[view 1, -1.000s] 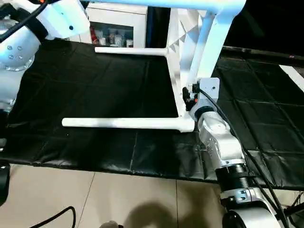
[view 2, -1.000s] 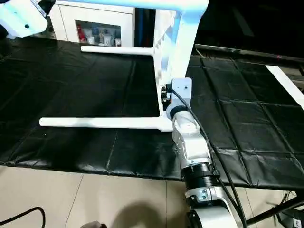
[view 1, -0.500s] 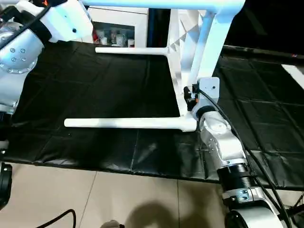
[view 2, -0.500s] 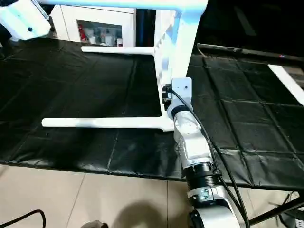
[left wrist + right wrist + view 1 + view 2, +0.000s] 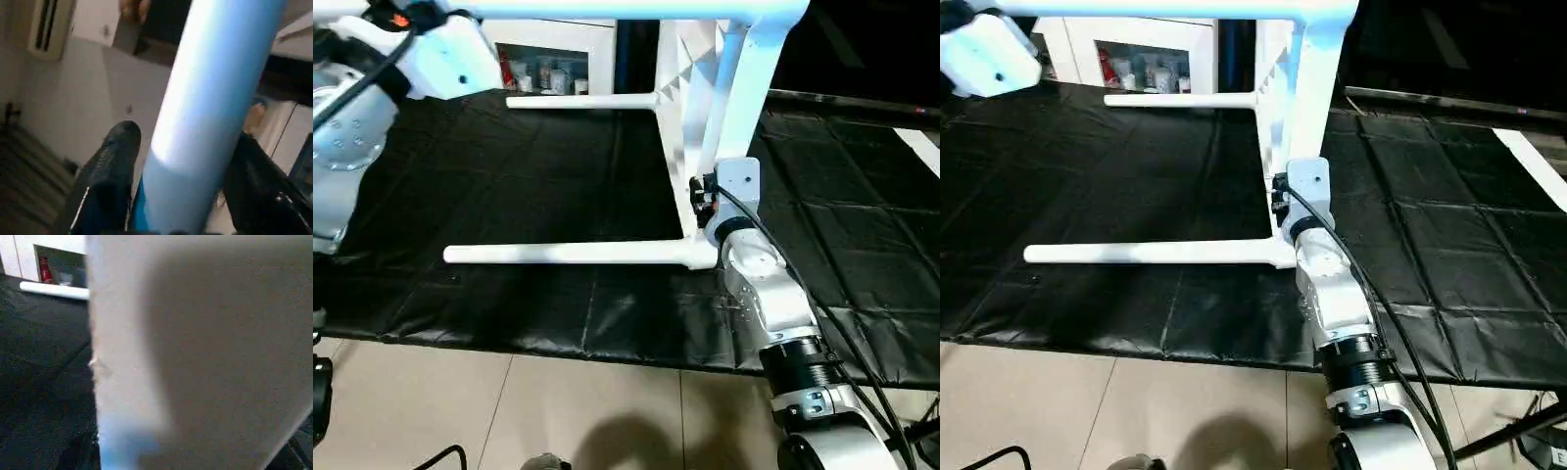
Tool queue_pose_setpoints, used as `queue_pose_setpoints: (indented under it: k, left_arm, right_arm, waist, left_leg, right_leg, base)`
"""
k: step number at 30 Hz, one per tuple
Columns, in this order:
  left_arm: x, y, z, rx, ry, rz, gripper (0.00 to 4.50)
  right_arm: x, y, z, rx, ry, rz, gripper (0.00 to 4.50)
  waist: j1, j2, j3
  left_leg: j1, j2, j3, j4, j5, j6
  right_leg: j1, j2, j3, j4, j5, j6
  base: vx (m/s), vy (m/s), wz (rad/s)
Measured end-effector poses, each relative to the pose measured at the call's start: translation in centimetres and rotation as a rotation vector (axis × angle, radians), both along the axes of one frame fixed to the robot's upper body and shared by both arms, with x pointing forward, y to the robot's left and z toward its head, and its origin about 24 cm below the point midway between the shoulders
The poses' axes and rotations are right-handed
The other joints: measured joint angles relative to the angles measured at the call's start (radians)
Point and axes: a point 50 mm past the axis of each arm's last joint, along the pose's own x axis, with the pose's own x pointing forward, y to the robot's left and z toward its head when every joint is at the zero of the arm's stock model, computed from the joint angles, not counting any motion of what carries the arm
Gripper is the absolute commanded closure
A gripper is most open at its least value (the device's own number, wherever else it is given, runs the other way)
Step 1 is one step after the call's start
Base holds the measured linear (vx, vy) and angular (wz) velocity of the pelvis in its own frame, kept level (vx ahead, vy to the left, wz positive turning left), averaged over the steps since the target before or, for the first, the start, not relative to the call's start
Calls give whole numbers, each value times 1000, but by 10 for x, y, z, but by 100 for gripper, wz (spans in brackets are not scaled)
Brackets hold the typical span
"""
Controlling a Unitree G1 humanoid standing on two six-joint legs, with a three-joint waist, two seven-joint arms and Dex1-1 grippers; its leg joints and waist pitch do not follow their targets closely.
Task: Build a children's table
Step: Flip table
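From my head, two eye cameras look forward and down over my right forearm (image 5: 773, 304) at the black mat (image 5: 538, 166), sharing nearly the whole scene, slightly offset. My left wrist camera looks along my fingers (image 5: 105, 176) from very near a table leg (image 5: 210, 112). My right wrist camera sits pressed close against the children's table (image 5: 205, 347).

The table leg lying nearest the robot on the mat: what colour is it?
White: the near table leg lies on the black mat, clearest in the left eye view.
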Motion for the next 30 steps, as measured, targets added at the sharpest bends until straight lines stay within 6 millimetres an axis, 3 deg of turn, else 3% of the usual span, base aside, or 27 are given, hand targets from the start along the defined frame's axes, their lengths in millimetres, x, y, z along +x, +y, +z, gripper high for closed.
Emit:
queue_pose_setpoints:
  k: [9, 23, 30]
  left_arm:
    - [-2, 12, 0, 15, -3, 70, 145]
    - [-4, 12, -4, -1, 11, 38, 253]
    - [-4, 11, -4, 4, 30, 39, 268]
  right_arm:
    - [0, 0, -1, -6, 0, -8, 261]
    - [1, -2, -1, -25, -8, -11, 261]
    - [3, -10, 3, -61, -29, 4, 261]
  waist:
    - [4, 0, 0]
    - [7, 1, 0]
    - [15, 8, 5]
  left_leg:
    - [0, 0, 0, 0, 0, 0]
    - [0, 0, 0, 0, 0, 0]
    - [-1, 0, 0, 0, 0, 0]
  right_leg:
    - [0, 0, 0, 0, 0, 0]
    - [0, 0, 0, 1, 0, 0]
    - [-1, 0, 0, 1, 0, 0]
  base:
    - [0, 0, 0]
    - [0, 0, 0]
    - [0, 0, 0]
